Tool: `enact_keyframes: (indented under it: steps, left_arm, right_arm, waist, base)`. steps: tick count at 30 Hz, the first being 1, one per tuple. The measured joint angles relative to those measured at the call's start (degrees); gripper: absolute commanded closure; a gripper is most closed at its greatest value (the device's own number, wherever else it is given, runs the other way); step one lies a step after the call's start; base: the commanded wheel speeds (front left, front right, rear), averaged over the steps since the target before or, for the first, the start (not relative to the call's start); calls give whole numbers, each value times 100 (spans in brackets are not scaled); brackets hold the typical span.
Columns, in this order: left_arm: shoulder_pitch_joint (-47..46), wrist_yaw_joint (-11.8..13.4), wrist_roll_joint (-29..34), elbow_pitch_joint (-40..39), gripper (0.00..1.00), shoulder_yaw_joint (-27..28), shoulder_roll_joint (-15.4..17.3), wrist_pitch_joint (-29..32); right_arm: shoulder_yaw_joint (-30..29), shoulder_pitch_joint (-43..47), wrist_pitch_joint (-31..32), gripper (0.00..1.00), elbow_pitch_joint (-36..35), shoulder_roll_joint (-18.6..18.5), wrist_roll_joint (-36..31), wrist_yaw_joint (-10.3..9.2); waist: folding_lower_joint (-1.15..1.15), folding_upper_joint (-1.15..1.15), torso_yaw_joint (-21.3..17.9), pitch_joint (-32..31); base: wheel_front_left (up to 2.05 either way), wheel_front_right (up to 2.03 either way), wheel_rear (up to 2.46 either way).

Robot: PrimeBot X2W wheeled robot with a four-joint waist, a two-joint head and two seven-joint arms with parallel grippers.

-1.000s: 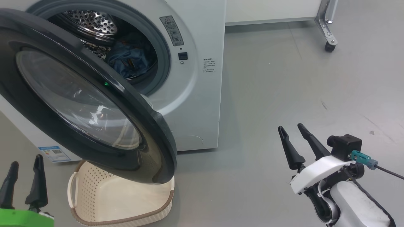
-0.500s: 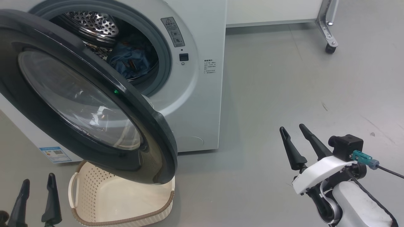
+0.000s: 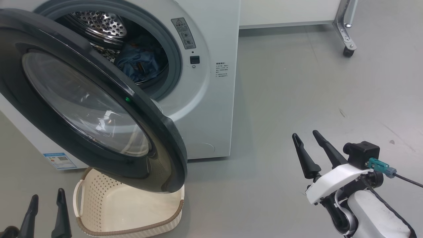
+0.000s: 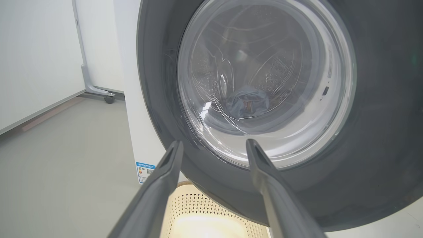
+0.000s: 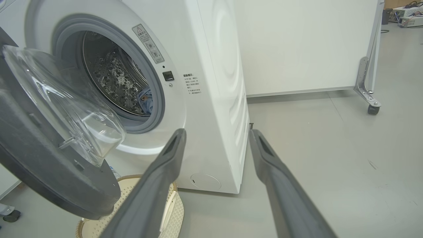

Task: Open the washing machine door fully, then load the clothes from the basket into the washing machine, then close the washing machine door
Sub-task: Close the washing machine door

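Note:
The white washing machine (image 3: 211, 109) stands with its black-rimmed glass door (image 3: 86, 99) swung out, hanging over the cream basket (image 3: 99, 205) on the floor. Blue clothes (image 3: 138, 62) lie in the steel drum, seen also through the door glass as clothes (image 4: 246, 104). What shows of the basket's inside is bare. My left gripper (image 3: 47, 195) is open at the lower left, just left of the basket and below the door; its fingers (image 4: 165, 178) point at the door's lower rim. Far to the right, my right gripper (image 3: 305, 134) is open over the floor.
A white panel on a metal leg with a caster (image 3: 347, 51) stands at the back right. Grey floor (image 3: 297, 92) stretches to the right of the machine. A blue label (image 3: 58, 159) sits low on the machine's front.
My left gripper has dropped lower and a little to the right in the head view, staying open. The right gripper and the door have hardly moved; the camera shifted slightly.

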Motion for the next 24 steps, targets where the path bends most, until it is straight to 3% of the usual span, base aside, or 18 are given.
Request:
enact_keyframes:
  steps: [20, 21, 23, 24]
  left_arm:
    - [-29, 0, 82, 237, 0, -57, -65, -107]
    - [-34, 0, 84, 240, 0, -57, -67, -107]
    - [-38, 0, 84, 246, 0, -57, -73, -108]
    - [-40, 0, 84, 252, 0, -57, -77, -108]
  right_arm:
    - [-8, 4, 0, 0, 0, 0, 1, 0]
    - [-10, 4, 0, 4, -1, 0, 1, 0]
    - [-12, 5, 0, 51, -4, 0, 1, 0]
    - [-13, 5, 0, 62, -10, 1, 1, 0]
  waist:
    - [0, 0, 28, -47]
    - [0, 0, 29, -44]
    - [0, 0, 33, -38]
    - [0, 0, 35, -35]
  base:
    - [0, 0, 0]
    - [0, 0, 0]
    - [0, 0, 0]
    - [0, 0, 0]
